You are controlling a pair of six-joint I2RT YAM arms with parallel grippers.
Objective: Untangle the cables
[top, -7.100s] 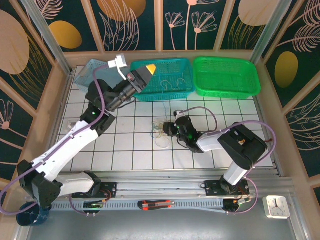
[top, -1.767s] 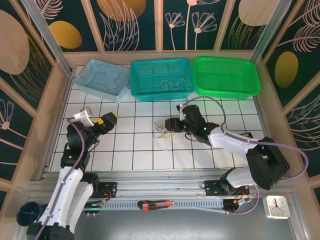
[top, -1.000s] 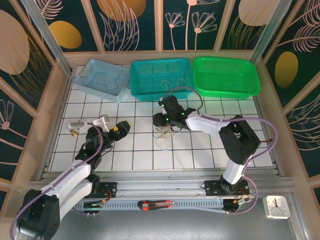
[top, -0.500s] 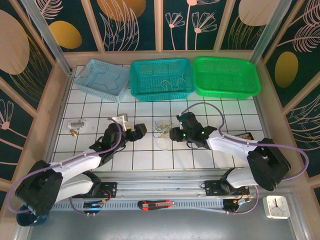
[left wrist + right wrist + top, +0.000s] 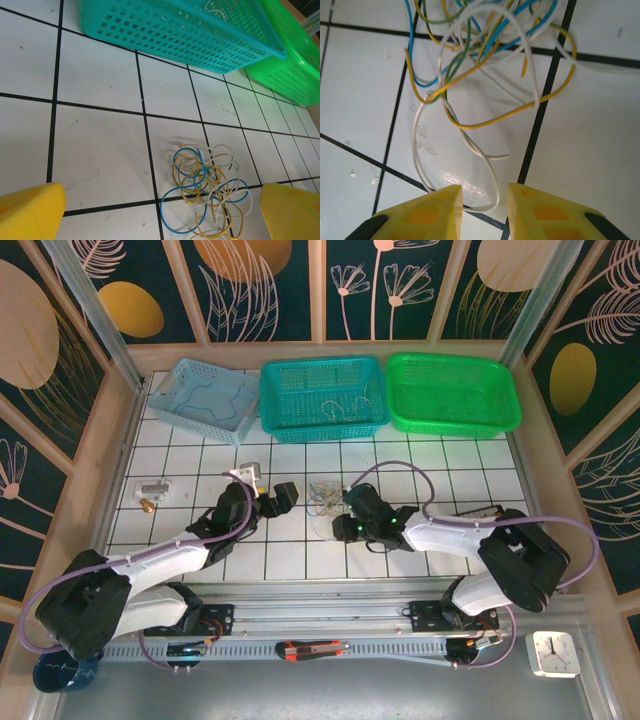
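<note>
The cables (image 5: 325,494) lie as a small tangle of blue, yellow and whitish wires on the white tiles at mid-table. One whitish loop (image 5: 323,527) trails toward the near edge. My left gripper (image 5: 272,487) sits just left of the tangle and stands wide open. In the left wrist view its yellow fingertips (image 5: 31,209) frame the cables (image 5: 205,195) ahead, touching nothing. My right gripper (image 5: 340,523) is at the tangle's near right. Its yellow fingers (image 5: 422,216) stand narrowly apart, and the end of the whitish loop (image 5: 492,202) lies between them, unclamped.
Three baskets line the far edge: light blue (image 5: 160,400), teal (image 5: 268,405) with a few wires inside, and green (image 5: 512,410). The teal basket (image 5: 175,35) and the green basket (image 5: 285,70) rise beyond the tangle. Small metal parts (image 5: 152,488) lie at the left.
The right gripper has come round to the tangle's near side and its jaws, still narrowly apart, are about the whitish loop. The left gripper has swung in from the left, opening wide.
</note>
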